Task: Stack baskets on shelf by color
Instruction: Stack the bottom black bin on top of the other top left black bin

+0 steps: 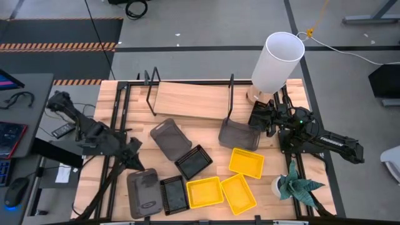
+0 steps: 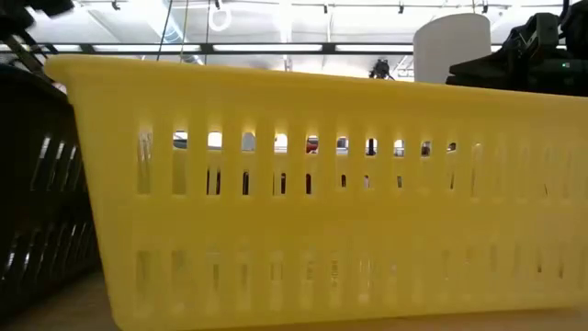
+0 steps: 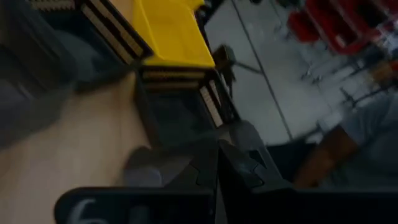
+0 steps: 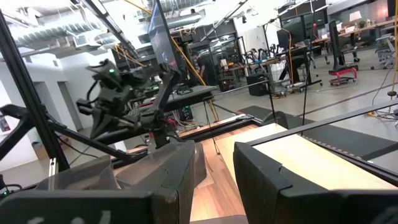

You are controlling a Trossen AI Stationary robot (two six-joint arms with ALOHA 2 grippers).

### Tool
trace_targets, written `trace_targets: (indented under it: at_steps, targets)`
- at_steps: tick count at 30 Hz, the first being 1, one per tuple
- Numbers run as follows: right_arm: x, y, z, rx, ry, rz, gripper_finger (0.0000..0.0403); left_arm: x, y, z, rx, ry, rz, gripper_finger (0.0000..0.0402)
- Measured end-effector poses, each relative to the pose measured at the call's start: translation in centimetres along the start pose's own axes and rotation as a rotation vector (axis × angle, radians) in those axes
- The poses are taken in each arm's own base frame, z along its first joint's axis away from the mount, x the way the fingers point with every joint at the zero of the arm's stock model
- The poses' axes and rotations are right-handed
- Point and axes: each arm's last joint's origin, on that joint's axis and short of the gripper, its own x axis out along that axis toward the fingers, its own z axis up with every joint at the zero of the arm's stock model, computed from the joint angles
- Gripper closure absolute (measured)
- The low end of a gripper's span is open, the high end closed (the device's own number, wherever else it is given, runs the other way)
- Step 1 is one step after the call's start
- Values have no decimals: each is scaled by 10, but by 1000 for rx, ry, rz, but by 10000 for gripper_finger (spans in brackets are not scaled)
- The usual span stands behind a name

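On the table's left side, the left gripper is moving well above the table, near the back edge of a grey basket at the front. Its fingers are pressed close together, and I cannot tell if they pinch the basket's rim. Just beside that basket lies a black basket. A second black one lies a bit farther back, touching a second grey basket that lies tilted in the middle of the table.

Three yellow baskets lie toward the front right. One is next to the front black basket, one is right beside that, and one is a little behind them. In the low view, one yellow basket's side fills almost the whole picture.

The shelf stands at the back of the table, with nothing on its board. A third grey basket sits by the shelf's right wire end. The right gripper is right next to this basket, near the shelf. Its fingers stand apart, and I cannot tell if they hold the basket's edge.

A tall white tube stands at the back right. A small green plant sits at the front right.
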Motion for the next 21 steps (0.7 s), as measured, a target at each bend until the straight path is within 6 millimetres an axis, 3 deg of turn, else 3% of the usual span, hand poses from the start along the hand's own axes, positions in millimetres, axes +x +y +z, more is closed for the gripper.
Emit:
trace_targets:
  at_steps: [10, 21]
  targets:
    - [0, 0, 0, 0, 0, 0, 288, 31, -48, -9, -63, 203, 114, 387]
    - [0, 0, 0, 0, 0, 0, 288, 71, -95, 2, -144, 362, 305, 387]
